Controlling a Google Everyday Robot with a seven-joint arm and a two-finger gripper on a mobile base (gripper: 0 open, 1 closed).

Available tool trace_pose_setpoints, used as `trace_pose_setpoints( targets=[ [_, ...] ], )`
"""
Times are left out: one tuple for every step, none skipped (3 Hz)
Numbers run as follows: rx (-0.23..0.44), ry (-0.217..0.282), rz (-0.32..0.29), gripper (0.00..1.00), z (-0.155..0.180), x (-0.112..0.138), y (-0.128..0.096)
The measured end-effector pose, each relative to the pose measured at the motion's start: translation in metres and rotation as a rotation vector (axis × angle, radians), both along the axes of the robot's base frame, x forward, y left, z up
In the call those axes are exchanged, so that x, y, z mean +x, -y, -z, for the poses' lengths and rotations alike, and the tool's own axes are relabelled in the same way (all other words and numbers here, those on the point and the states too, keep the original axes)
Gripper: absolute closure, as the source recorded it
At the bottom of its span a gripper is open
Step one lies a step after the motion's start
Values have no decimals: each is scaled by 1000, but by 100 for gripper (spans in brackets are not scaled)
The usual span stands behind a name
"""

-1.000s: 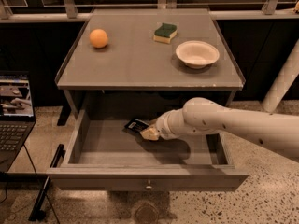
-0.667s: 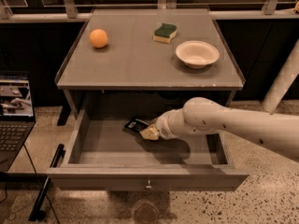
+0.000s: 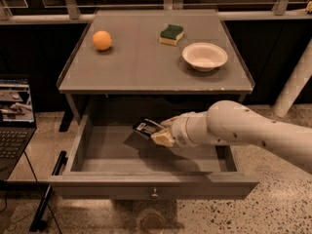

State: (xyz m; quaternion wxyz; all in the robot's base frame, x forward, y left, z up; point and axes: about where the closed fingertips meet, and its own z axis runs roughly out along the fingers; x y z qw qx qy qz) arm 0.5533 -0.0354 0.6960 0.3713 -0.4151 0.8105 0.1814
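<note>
My gripper (image 3: 160, 133) reaches into the open drawer (image 3: 151, 185) from the right, above the middle of the drawer floor. It is shut on a small dark packet (image 3: 145, 128) with a light label. The packet sticks out to the left, tilted, and hangs a little above the floor with its shadow beneath it. My white forearm (image 3: 234, 128) crosses the drawer's right side and hides that corner.
On the table top (image 3: 146, 67) above the drawer lie an orange (image 3: 102, 40) at the left, a green and yellow sponge (image 3: 171, 34) at the back and a white bowl (image 3: 204, 56) at the right. A laptop (image 3: 14, 116) stands at the left on the floor side. A white post (image 3: 295, 79) rises at the right.
</note>
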Motion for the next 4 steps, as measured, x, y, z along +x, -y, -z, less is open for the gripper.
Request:
trace_pose_setpoints(
  targets=[
    [-68, 130, 37, 100, -60, -11, 19],
    [-135, 236, 54, 100, -115, -12, 30],
    [-175, 300, 55, 100, -155, -11, 32],
    [-208, 345, 49, 100, -187, -7, 29]
  ],
)
